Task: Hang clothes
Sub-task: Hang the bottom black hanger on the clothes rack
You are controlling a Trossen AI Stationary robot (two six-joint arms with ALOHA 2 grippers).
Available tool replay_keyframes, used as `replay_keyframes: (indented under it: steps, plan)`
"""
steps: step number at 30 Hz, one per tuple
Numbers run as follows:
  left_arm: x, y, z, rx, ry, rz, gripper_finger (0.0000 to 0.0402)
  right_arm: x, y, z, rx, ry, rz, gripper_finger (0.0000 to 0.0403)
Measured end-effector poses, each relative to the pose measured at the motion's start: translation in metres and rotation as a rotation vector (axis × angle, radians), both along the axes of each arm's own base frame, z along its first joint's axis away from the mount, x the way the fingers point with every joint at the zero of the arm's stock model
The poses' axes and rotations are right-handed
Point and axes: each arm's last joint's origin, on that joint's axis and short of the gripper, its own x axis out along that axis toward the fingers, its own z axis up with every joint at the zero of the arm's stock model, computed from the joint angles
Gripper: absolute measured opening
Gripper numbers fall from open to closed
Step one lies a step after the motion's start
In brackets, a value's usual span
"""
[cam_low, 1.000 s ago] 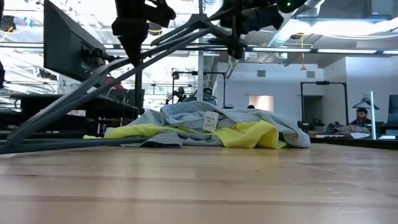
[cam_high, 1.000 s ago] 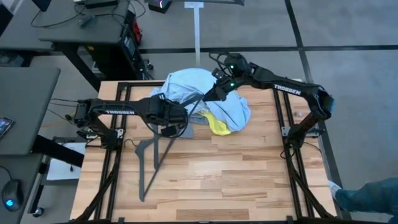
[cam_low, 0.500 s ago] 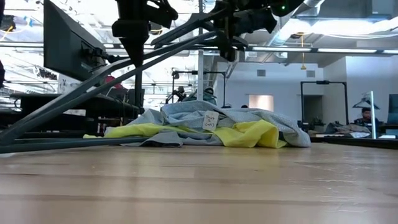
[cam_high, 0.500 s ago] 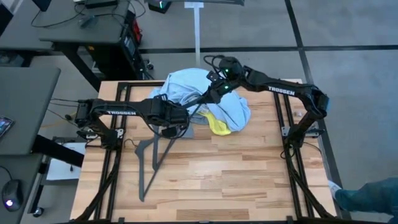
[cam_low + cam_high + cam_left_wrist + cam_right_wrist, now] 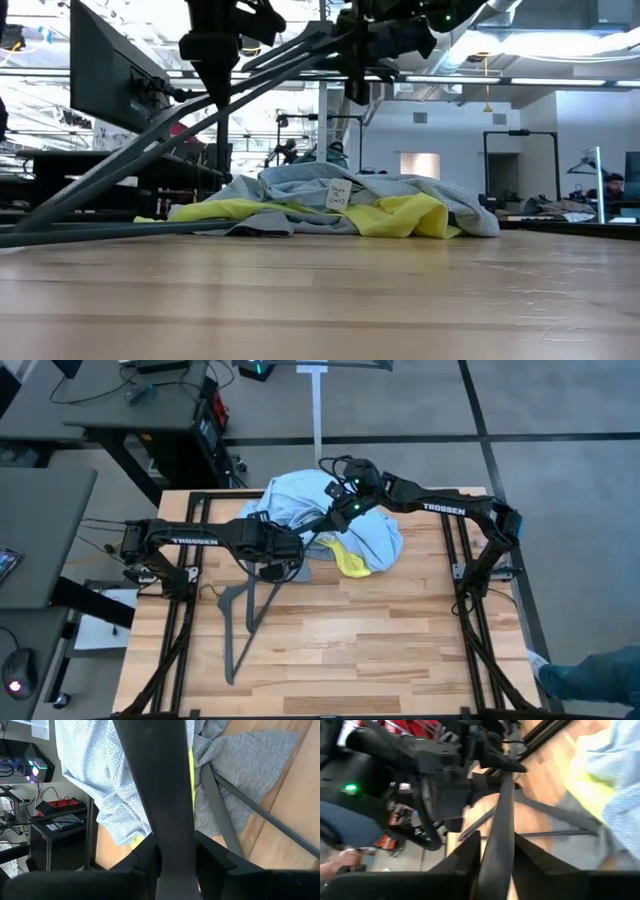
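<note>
Both pincers gripped one thin black triangular hanger (image 5: pixel 262 595) above the wooden tabletop (image 5: pixel 400 650): left pincer (image 5: pixel 283 550) closed on one bar, right pincer (image 5: pixel 335 512) clamped on another. The heap of clothes (image 5: pixel 330 520) — yellow, grey, pale blue — lay beneath; best to lift the hanger level, without twisting.

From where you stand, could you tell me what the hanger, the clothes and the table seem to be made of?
Hanger: probably plastic, matte dark grey; flat, stiff bars without shine.
Clothes: soft woven or knit fabric, slumped in folds; pale blue shirt, neon-yellow T-shirt, heathered grey T-shirt.
Table: wood, light, smooth; visible plank seams and grain.
</note>
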Motion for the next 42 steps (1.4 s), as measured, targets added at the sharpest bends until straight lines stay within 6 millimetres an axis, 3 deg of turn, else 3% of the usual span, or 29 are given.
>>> replay_keyframes:
  steps: [2,6,9,13,17,24,29,34,37,42]
  plan:
    - [0.000,0.000,0.000,0.007,-0.001,0.000,0.0075,-0.001,-0.004,-0.001,-0.001,0.000,-0.010,0.0026]
    - [0.001,0.000,0.001,0.006,-0.015,0.007,0.0076,-0.004,-0.009,-0.002,-0.014,0.004,-0.012,0.0026]
    - [0.001,-0.001,0.007,-0.018,-0.054,0.039,0.0125,-0.006,-0.011,-0.002,-0.034,-0.008,0.006,0.0026]
    - [0.000,0.002,0.037,-0.056,-0.215,0.135,0.0202,-0.010,-0.017,0.003,-0.060,-0.033,-0.001,0.0026]
    - [-0.014,0.010,0.082,-0.080,-0.393,0.174,0.0231,-0.019,-0.027,0.012,-0.093,-0.070,-0.037,0.0026]
    - [-0.068,0.032,0.155,-0.042,-0.723,0.248,0.0226,-0.051,-0.059,0.056,-0.185,-0.266,-0.150,0.0026]
    - [-0.104,0.047,0.189,0.075,-0.920,0.235,0.0224,-0.078,-0.089,0.093,-0.279,-0.373,-0.266,0.0026]
    - [-0.123,0.062,0.221,0.226,-1.125,0.128,0.0224,-0.105,-0.115,0.124,-0.400,-0.440,-0.416,0.0026]
    - [-0.127,0.072,0.232,0.207,-1.227,0.035,0.0224,-0.122,-0.128,0.140,-0.479,-0.484,-0.519,0.0026]
    - [-0.121,0.096,0.226,0.146,-1.201,-0.037,0.0224,-0.148,-0.143,0.162,-0.581,-0.551,-0.659,0.0026]
